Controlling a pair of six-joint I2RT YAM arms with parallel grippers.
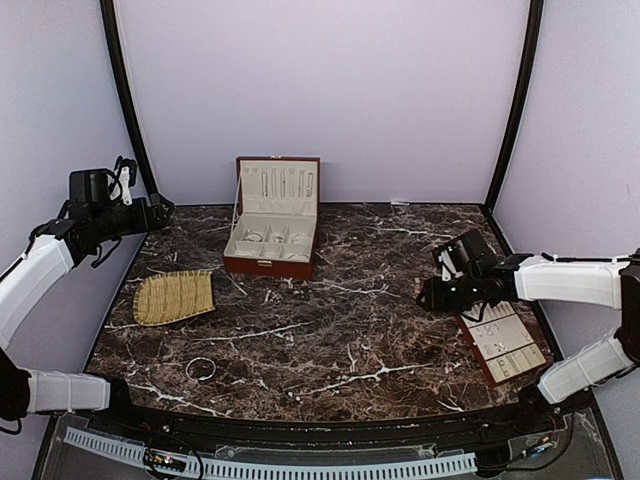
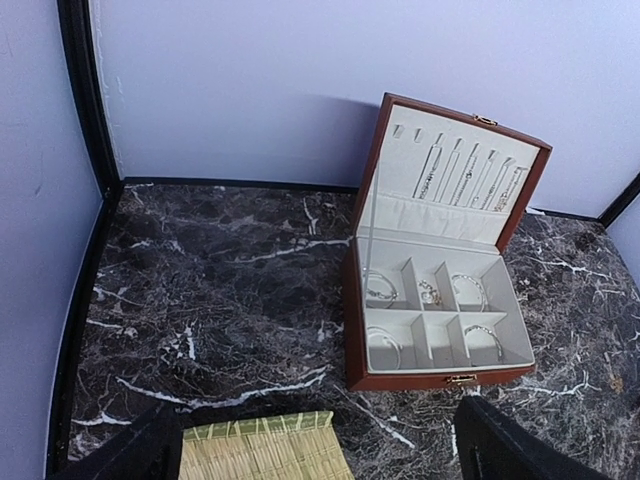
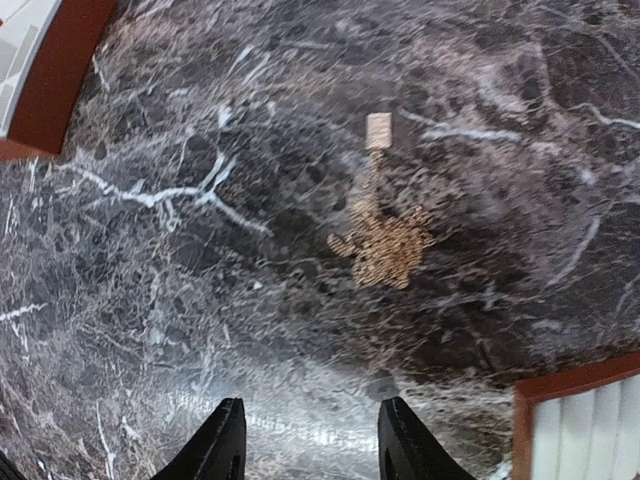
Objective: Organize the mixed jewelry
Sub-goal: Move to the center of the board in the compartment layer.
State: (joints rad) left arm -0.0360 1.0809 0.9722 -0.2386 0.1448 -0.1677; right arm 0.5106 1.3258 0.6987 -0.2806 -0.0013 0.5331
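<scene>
Enclosure: pale lavender walls (image 1: 320, 90), black corner posts.

Surface: dark marble table (image 1: 340, 330), white-veined.

Left arm (image 1: 40, 270): raised over the table's left edge. The left gripper (image 1: 158, 210) points toward the box. Its black fingers (image 2: 130, 455) stand wide apart at the wrist view's lower corners, with nothing between them.

Right arm (image 1: 570, 280): reaches in from the right. The right gripper (image 1: 428, 294) sits low over the marble just beyond the tray. Its fingers (image 3: 222, 440) are parted with only bare marble in the gap; nothing is gripped.

Red-brown box (image 1: 270, 262): back centre, lid upright, cream interior divided into compartments.

Cream slotted tray (image 1: 500, 345): brown-rimmed, near right edge, beside the right arm.

Woven mat (image 1: 173, 297): straw-coloured, left of centre, in front of the box and close to it.

Mixed jewelry:
- One thin bangle hoop (image 1: 200, 368) lies loose on the marble, near front left, in front of the mat.
- Silvery hoops (image 2: 380, 288) and a small ring (image 2: 430, 292) lie in the box compartments.
- Chains (image 2: 470, 175) hang in the lid.

Unidentified: a blurred golden-tan cluster (image 3: 385, 248) on the marble ahead of the right fingers, apart from them; too soft to name.
</scene>
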